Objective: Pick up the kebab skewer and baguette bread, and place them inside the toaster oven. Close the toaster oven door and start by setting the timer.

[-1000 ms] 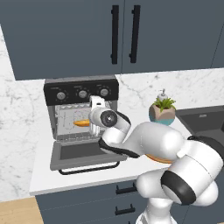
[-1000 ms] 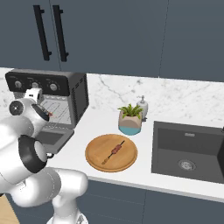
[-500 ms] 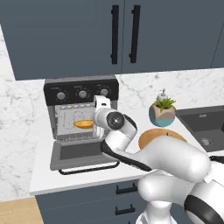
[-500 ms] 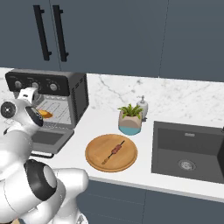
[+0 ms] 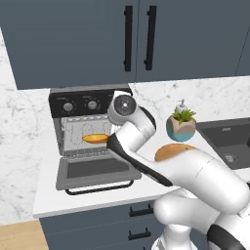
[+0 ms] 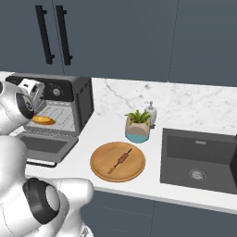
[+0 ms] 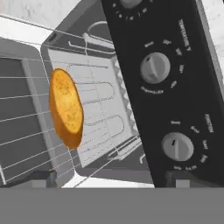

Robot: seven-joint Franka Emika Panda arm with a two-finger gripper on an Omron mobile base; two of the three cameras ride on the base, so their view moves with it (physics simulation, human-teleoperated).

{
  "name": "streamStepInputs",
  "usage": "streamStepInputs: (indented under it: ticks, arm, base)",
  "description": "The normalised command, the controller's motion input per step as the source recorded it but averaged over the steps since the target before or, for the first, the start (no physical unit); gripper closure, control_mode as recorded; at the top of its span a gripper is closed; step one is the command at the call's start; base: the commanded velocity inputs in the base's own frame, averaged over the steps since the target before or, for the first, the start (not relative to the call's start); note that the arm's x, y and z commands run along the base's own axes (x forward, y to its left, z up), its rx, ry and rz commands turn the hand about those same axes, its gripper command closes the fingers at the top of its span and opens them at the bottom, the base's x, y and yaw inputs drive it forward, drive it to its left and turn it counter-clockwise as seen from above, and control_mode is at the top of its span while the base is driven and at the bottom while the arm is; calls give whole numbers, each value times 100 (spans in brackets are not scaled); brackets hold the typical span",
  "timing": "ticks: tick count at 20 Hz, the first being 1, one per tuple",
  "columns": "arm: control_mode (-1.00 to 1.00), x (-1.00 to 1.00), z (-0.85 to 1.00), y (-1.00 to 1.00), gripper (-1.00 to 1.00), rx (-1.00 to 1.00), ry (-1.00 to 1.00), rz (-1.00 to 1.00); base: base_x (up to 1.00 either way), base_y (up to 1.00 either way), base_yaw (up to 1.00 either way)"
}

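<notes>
Kebab skewer point(image 6: 121, 159) on the wooden plate point(image 6: 102, 168) looks light, thin, stiff; released end effector point(image 7: 111, 181) should pinch its meaty middle.

Golden-orange baguette bread point(image 7: 65, 108), grey toaster oven point(image 6: 82, 102) (black panel), white-grey marbled backsplash point(image 6: 194, 104)

The toaster oven point(image 5: 90, 132) stands open, its toaster oven door point(image 5: 95, 172) dropped flat onto the counter and barring any low approach from the front. Inside, the baguette bread point(image 7: 65, 108) lies on a wire rack, filling the middle of the cavity (open space remains above it). Clear counter separates the oven from the round wooden plate point(image 6: 99, 167), where the kebab skewer point(image 6: 120, 160) lies unobstructed from above; a potted plant point(image 6: 138, 126) stands just behind.
</notes>
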Motion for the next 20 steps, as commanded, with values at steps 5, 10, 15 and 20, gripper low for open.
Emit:
streamStepInputs:
  ticks: [5, 10, 15, 20]
  arm:
    - [-100, -59, -1, -100, -100, 9, 8, -48]
    - [-100, -47, -9, -98, -100, 10, 2, -52]
    - [-100, -33, 0, -100, -100, 16, 7, -55]
    - [-100, -40, 0, -100, -100, 24, 16, -50]
  base:
    - [0, 0, 0]
    - [0, 0, 0]
    - [0, 0, 0]
    - [0, 0, 0]
